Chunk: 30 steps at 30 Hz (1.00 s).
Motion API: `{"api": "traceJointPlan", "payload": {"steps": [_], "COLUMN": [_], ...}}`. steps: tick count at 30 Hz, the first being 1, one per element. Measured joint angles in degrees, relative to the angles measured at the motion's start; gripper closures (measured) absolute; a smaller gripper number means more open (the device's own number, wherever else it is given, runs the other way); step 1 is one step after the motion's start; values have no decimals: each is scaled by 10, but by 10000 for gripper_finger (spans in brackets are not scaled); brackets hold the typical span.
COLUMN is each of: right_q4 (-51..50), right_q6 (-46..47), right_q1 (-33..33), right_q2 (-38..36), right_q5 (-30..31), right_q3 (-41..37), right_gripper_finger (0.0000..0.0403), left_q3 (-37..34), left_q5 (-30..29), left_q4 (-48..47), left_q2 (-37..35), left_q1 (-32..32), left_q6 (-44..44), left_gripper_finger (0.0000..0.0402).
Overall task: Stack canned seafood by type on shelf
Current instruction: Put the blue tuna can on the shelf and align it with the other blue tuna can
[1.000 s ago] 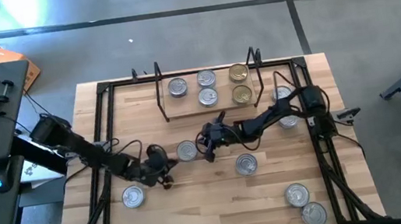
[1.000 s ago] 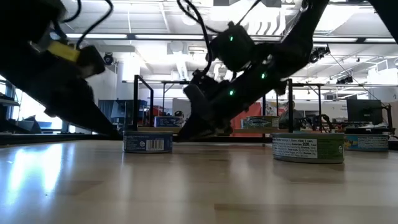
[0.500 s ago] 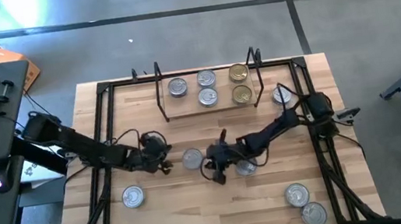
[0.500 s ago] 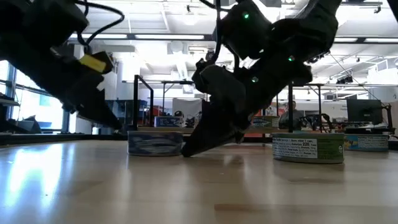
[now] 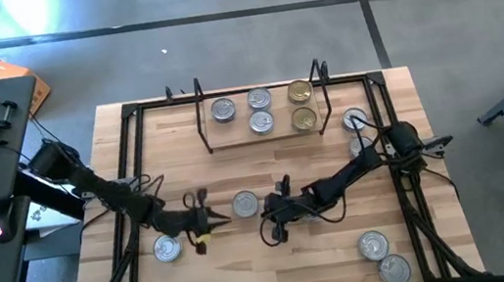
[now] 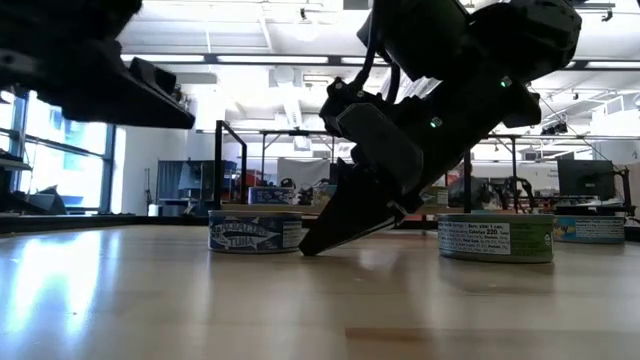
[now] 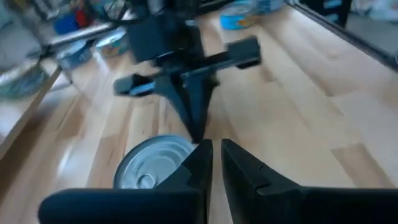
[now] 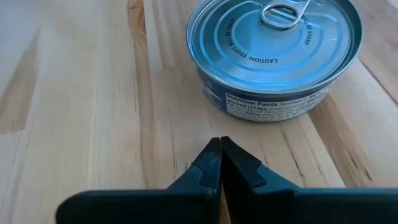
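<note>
The shelf (image 5: 232, 140) at the table's far side bears three silver-lidded tins and two gold-lidded ones (image 5: 304, 118). One silver tin (image 5: 245, 203) stands on the tabletop between my grippers. My left gripper (image 7: 216, 155) hangs above the table just left of that tin (image 7: 149, 171), its fingers almost together with nothing between them. My right gripper (image 8: 219, 144) is shut and slants down to the tabletop just short of the same tin (image 8: 273, 56), apart from it. More tins stand at the near left (image 5: 167, 249), the right (image 5: 355, 121) and the near right (image 5: 373, 244).
A black frame (image 5: 134, 177) runs around the tabletop's edges. My right arm lies over another tin (image 6: 495, 238) right of the middle. One more tin (image 5: 394, 267) stands at the near right corner. Bare wood lies along the near edge in the middle.
My right gripper has swung from near the shelf toward the near edge, staying shut and low. My left gripper has risen off the table and rolled about its own line. The silver tin between them has slid a little toward the near edge.
</note>
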Motion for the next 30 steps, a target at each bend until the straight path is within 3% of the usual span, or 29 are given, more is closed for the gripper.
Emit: {"api": "traceJointPlan", "payload": {"steps": [3, 11, 14, 18, 26, 30], "right_q4": [6, 10, 11, 15, 21, 24], "right_q6": [-4, -11, -11, -11, -9, 4], "right_q1": [-3, -4, -2, 2, 23, 41], "right_q2": [0, 1, 1, 2, 2, 2], "right_q5": [-1, -2, -1, 1, 1, 12], "right_q3": [-1, -1, -1, -1, -2, -2], "right_gripper_finger": [403, 402, 402, 402, 402, 402], "left_q3": [18, 93, 118, 163, 229, 242], "left_q5": [-1, -14, -11, -30, -64, -54], "left_q4": [11, 9, -15, -108, -226, -239], "left_q2": [53, 175, 201, 225, 241, 238], "left_q1": [5, 33, 39, 40, 40, 38], "left_q6": [45, 89, 93, 95, 63, 58], "left_gripper_finger": [356, 256, 244, 271, 387, 394]}}
